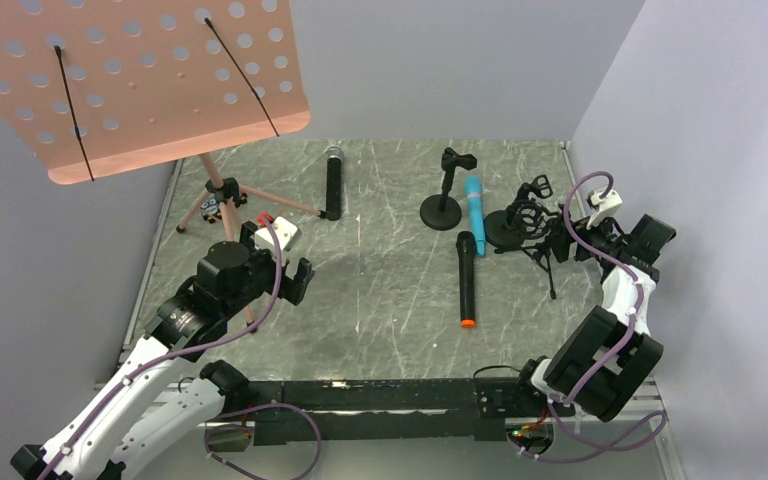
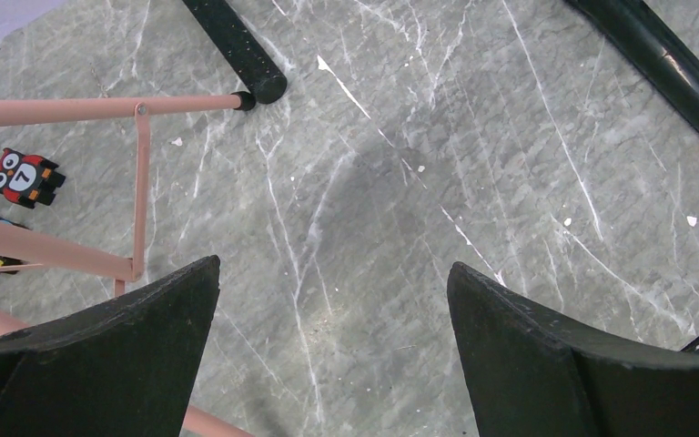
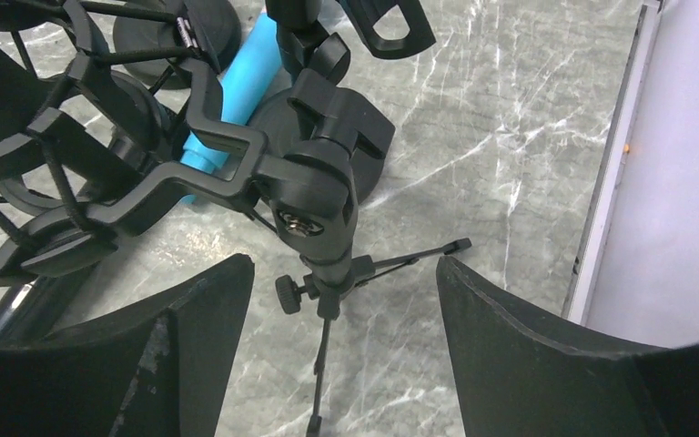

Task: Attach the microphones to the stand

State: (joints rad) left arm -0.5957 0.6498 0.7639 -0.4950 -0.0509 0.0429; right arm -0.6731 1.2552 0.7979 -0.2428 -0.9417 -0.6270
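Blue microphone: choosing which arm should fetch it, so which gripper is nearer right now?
Right. The right gripper hangs just right of the blue microphone, over the tripod stand; the left gripper sits far left, by the pink music stand legs.

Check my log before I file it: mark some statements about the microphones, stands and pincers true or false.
1. The blue microphone lies on the table beside the round-base stand. True.
2. The left pincer grips the orange-ended microphone. False: it is open and empty; that microphone lies on the table.
3. The right pincer is open, close to the tripod stand. True.
4. The silver-headed microphone sits clipped in a stand. False: it lies flat on the table.
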